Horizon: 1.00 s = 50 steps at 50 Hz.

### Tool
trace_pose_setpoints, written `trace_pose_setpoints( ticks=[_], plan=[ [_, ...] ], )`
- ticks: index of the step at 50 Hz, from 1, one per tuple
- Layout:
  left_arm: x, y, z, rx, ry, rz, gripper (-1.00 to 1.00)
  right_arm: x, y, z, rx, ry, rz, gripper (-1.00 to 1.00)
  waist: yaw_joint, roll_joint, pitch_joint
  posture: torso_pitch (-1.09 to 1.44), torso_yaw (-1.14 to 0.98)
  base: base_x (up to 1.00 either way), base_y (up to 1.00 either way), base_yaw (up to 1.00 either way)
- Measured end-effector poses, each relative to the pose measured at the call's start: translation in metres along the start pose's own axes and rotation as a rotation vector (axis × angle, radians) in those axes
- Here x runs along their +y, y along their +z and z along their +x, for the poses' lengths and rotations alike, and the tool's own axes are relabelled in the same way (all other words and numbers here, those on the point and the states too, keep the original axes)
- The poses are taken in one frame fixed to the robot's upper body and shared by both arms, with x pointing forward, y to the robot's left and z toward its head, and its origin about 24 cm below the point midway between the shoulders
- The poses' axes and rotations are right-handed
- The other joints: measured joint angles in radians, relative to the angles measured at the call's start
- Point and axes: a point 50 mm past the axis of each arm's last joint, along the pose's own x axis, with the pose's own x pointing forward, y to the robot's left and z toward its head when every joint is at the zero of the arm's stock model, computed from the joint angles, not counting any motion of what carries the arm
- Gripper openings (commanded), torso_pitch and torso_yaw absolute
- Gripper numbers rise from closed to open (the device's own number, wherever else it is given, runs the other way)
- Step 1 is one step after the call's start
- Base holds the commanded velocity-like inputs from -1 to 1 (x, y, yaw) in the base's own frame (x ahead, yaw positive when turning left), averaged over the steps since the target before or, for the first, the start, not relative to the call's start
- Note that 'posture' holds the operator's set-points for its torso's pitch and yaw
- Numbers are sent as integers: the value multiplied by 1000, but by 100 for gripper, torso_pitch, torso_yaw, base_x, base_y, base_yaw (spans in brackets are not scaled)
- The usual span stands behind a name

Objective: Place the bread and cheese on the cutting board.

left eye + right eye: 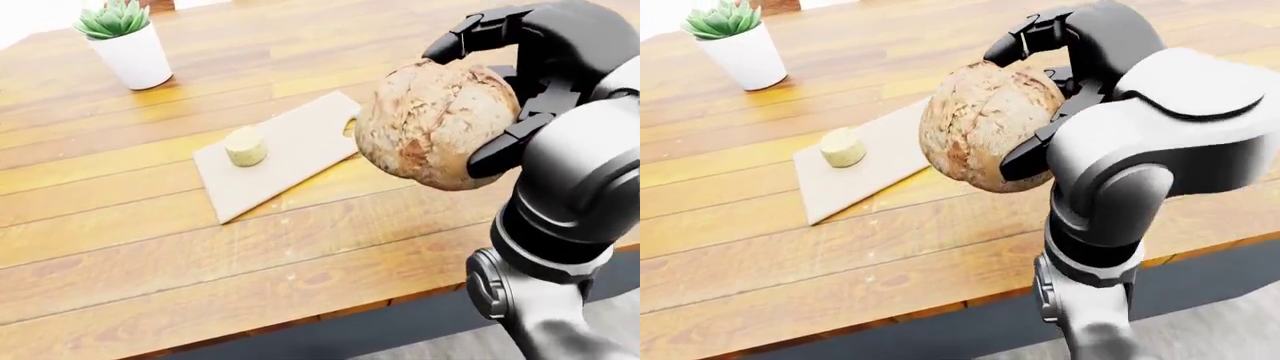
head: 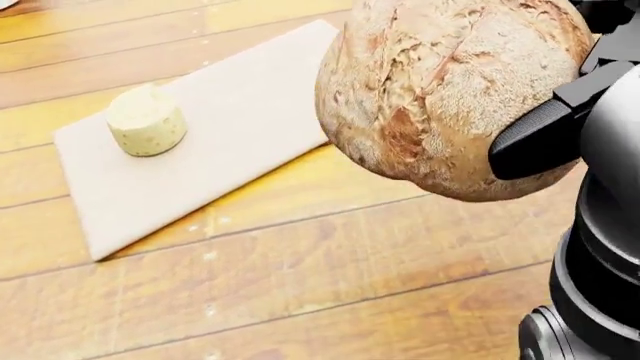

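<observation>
One right hand (image 1: 500, 90), black fingers closed round bread (image 1: 438, 124), loaf held clear above tabletop (image 1: 150, 247). Cheese (image 1: 245, 145) already on cutting board (image 1: 290, 154). Step in hand: carry bread. Next: move left over bare part of board, lower, release gently.

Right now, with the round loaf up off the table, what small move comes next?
Probably carry the round brown crusty bread loaf, gripped in the right hand, toward the view's left over the bare end of the pale wooden cutting board. The small round cheese already sits at the other end.
</observation>
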Motion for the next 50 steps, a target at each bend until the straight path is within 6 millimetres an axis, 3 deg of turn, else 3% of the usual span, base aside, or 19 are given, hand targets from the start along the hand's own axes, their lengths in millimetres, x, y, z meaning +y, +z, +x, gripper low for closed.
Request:
trace_pose_setpoints(
  ticks=[11,21,28,37,46,50],
  plan=[
    [3,1,0,-6,12,0,100,-14,43,29,13,16,-33,-100,-5,5,3,0,0,0,0,0],
    [9,0,1,-11,25,3,100,25,47,105,92,130,-50,-100,-4,19,5,0,0,0,0,0],
    [20,-23,8,47,58,-2,100,36,51,139,119,128,-51,-100,-2,24,-1,0,0,0,0,0],
    [23,-31,10,61,76,23,100,53,44,159,125,104,-76,-100,-6,21,-6,0,0,0,0,0],
    [28,-31,11,57,94,34,100,71,31,166,166,107,-143,-100,-7,27,-4,0,0,0,0,0],
    [30,-43,14,75,100,36,100,79,26,169,160,88,-180,-100,-3,32,-10,0,0,0,0,0]
  ],
)
